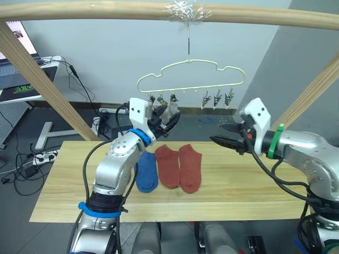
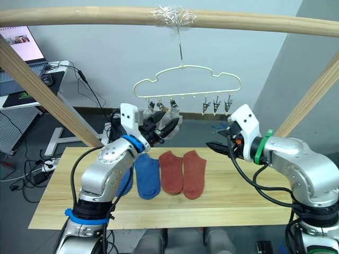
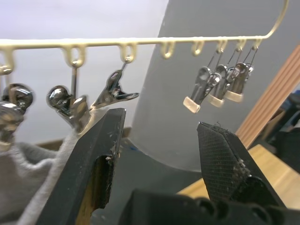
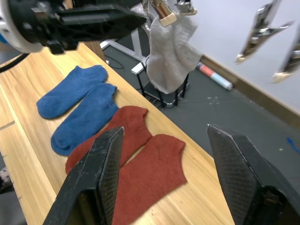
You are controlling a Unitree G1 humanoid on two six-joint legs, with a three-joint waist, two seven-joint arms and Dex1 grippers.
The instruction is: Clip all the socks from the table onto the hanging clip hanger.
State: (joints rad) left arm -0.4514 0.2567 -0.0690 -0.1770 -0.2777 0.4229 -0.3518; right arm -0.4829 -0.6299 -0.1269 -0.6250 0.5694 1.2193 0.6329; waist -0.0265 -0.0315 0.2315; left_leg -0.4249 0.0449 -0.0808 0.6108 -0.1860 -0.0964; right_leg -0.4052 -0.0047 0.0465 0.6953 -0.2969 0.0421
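Both grippers [image 1: 168, 120] [image 1: 225, 134] gaping, empty. Socks [image 4: 150, 173] on table [image 1: 238, 185] looked soft, light, floppy; best pinched at cuff.

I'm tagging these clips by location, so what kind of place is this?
Probably a robotics lab or test room, not a home. A makeshift frame of wooden poles holds the clip hanger over a plain table, and a laptop desk and loose cables sit behind.

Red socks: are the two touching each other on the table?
Touching. The right wrist view shows the two red socks on the table meeting along part of their inner edges, a sliver of wood showing between the rest; the left eye view agrees.
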